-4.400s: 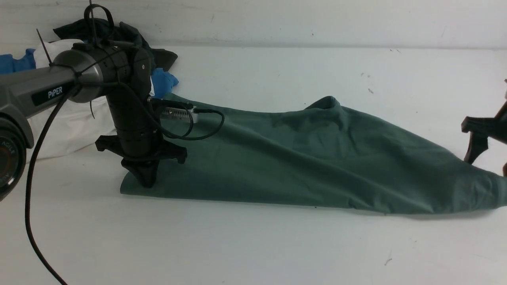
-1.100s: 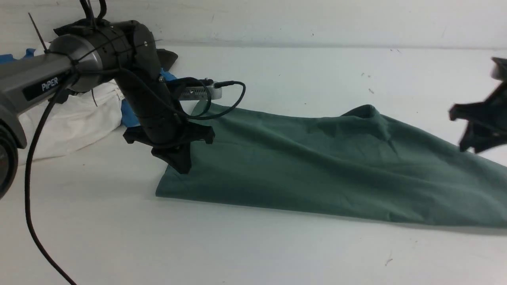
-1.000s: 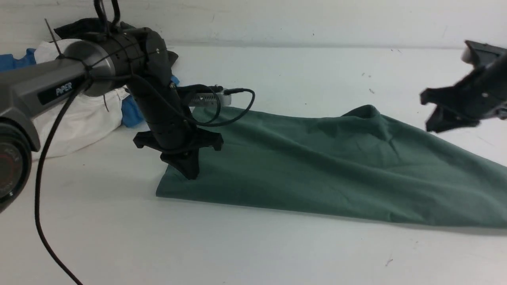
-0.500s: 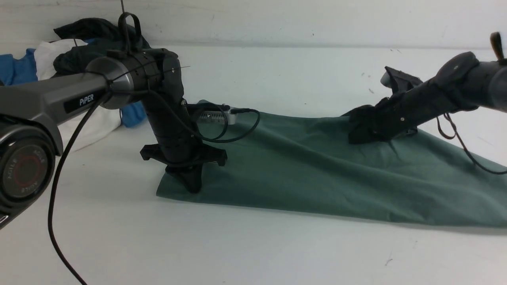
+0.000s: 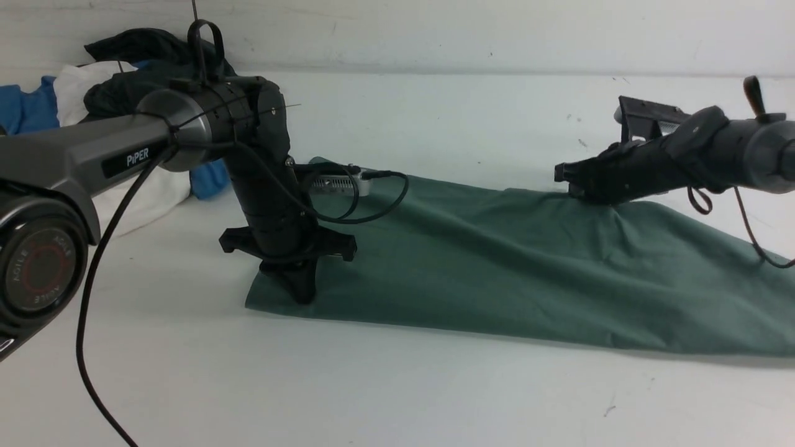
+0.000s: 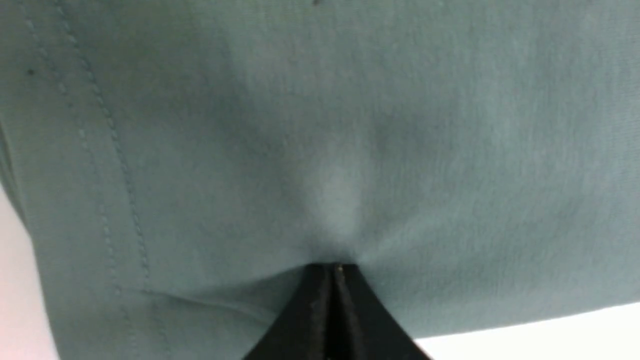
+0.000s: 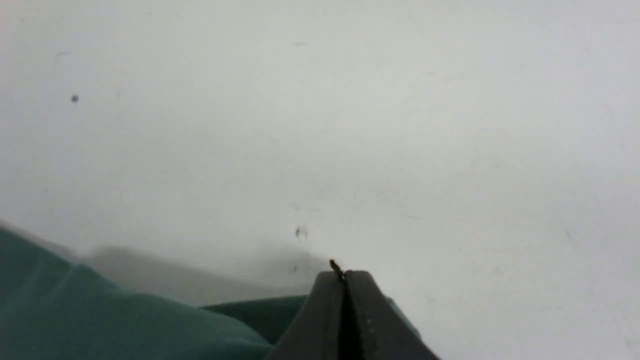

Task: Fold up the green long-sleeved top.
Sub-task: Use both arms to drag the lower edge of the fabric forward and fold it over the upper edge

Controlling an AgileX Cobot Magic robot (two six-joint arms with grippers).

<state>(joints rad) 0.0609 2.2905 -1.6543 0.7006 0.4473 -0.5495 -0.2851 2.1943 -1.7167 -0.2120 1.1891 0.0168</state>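
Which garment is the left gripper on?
The green long-sleeved top, spread mid-table under the left gripper; white garment, blue garment and dark garment lie heaped far left.

Green long-sleeved top (image 5: pixel 497 261), muted sage, spread long and wrinkled across white table

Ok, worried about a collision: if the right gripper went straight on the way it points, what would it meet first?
Probably the white table just past the far edge of the green long-sleeved top. The right gripper points low over that edge; nothing else shows ahead, though depth is unclear.
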